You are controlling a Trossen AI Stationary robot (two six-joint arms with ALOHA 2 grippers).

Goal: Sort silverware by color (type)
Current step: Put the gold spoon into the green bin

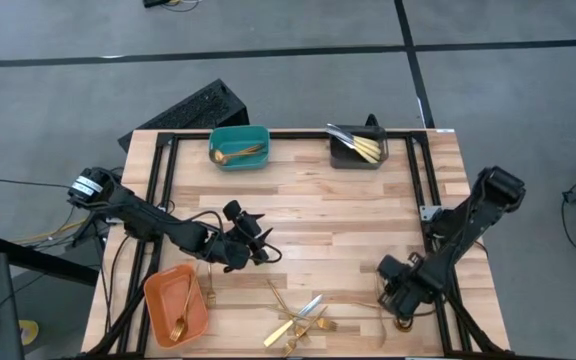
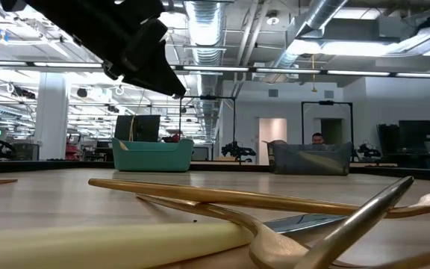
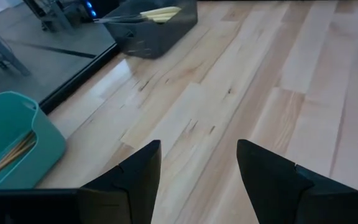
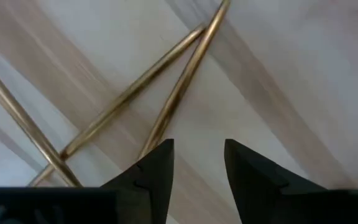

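Both claws hover low; fingers parted.

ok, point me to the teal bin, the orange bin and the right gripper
teal bin [image 1: 239, 133], high view, on its far rim
orange bin [image 1: 165, 284], high view, on its bare floor
right gripper [image 4: 199, 163], right wrist view, midway between its fingertips

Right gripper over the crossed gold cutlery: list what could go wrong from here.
1. The right gripper is open just above two gold handles that cross; closing there may catch both, or pinch one and flick the other.
2. The loose pile lies near the table's front edge, pieces overlapping; dragging one out could push others toward the edge.
3. The left gripper, open and empty, sits near the orange bin; both arms reaching for the pile might collide.
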